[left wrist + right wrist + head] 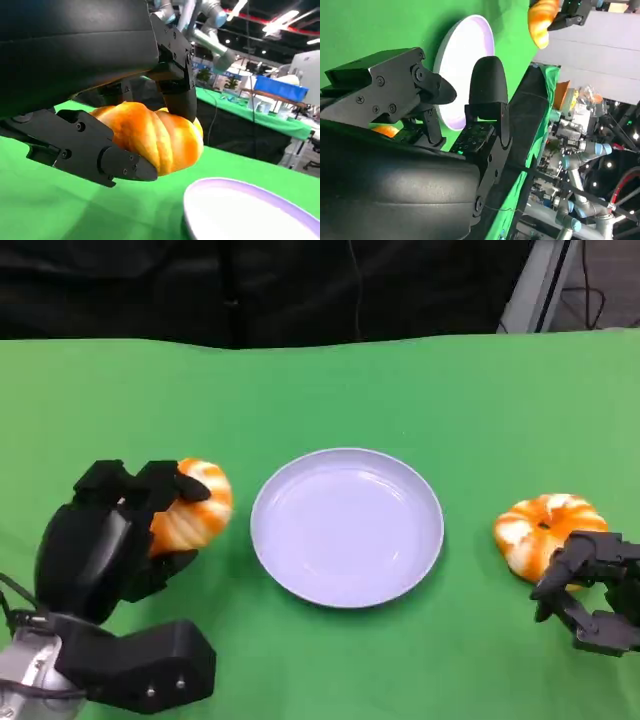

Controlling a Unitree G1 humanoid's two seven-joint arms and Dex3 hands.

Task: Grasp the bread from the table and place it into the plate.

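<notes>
Bread (195, 508) is in my left hand (115, 540), at the left side of the plate (347, 527). It is a round bun, golden orange with pale stripes, and its surface has soft ridges that run over it like on a twisted roll. In the left wrist view the bread (152, 135) looks shiny and puffed, and my black fingers (95, 150) press it from below and from above, so my left hand (100, 100) is grasping it. In this view I see green under the bun, and it is lifted clear of the table (450, 400). The bread is just beside the plate rim, not over it.

A second bread (545, 530) lies on the table at the right of the plate, apart from the rim. It has the same orange colour with white stripes, and a dent in the middle like a small pumpkin. My right hand (590, 590) is just beside it, at its near side, with the fingers bent towards it. I cannot tell if the fingers touch the bun. In the right wrist view the fingers (487, 90) of my right hand (445, 115) stand apart with nothing between them, and a small piece of orange (385, 131) shows behind them.

The plate is round, shallow and pale lilac, and it stands in the middle of the green table between the two buns. Nothing lies in it.
</notes>
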